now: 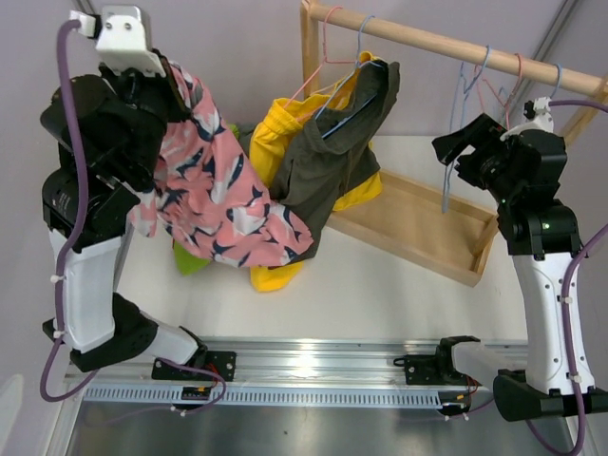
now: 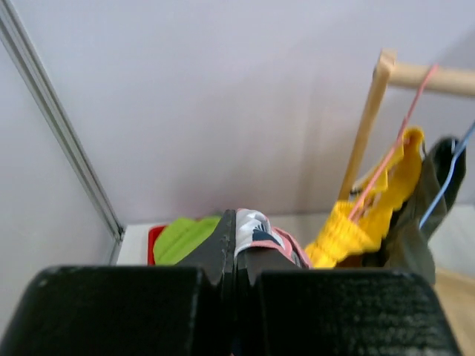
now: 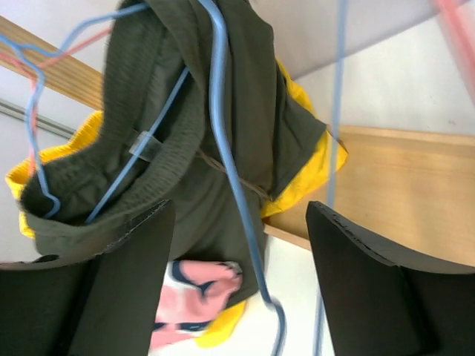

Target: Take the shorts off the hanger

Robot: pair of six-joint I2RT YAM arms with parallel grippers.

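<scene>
My left gripper [image 2: 236, 237] is shut on the pink floral shorts [image 1: 223, 195], held high at the left; the cloth hangs down above the table. Dark olive shorts [image 1: 342, 157] hang on a blue hanger [image 3: 223, 111] from the wooden rail [image 1: 446, 46], with yellow shorts [image 1: 275, 128] on a pink hanger behind them. Lime green shorts [image 1: 190, 261] lie on the table under the pink ones. My right gripper [image 1: 454, 152] is open near the rail's right end. In its wrist view, blue hanger wire runs between the spread fingers [image 3: 349, 282], touching neither.
Several empty wire hangers [image 1: 484, 85] dangle from the rail's right end beside my right gripper. The rack's wooden base tray [image 1: 418, 223] lies below the rail. A red object [image 2: 154, 241] peeks out beside the green shorts. A grey wall stands close behind.
</scene>
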